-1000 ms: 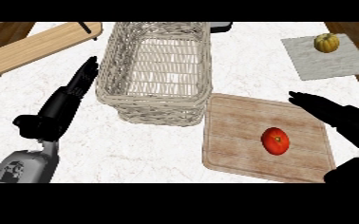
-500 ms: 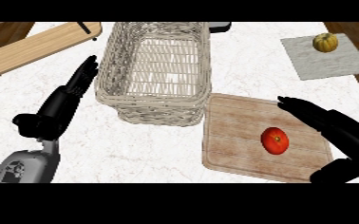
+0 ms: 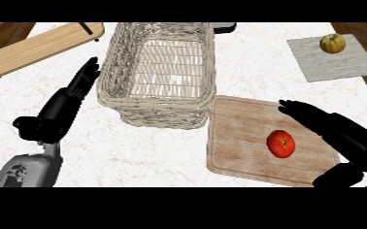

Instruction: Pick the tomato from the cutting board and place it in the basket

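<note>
A red tomato (image 3: 282, 143) lies on the wooden cutting board (image 3: 243, 145) at the lower right. My right hand (image 3: 331, 128) hovers over the board's right side, open, its straight fingers pointing left just above the tomato and its thumb (image 3: 338, 175) low at the right edge; the tomato sits between them untouched. The pale wicker basket (image 3: 159, 106) stands left of the board with nothing inside. Left of the basket my left hand (image 3: 63, 107) rests open, fingers pointing up along the basket's wall.
A long wooden board (image 3: 43, 48) lies at the top left. A grey mat (image 3: 331, 60) at the top right carries a small yellow squash (image 3: 332, 43). A dark object (image 3: 224, 27) shows behind the basket.
My right hand has moved left over the cutting board, its fingers now closer to the tomato. The left hand, basket and tomato have stayed put.
</note>
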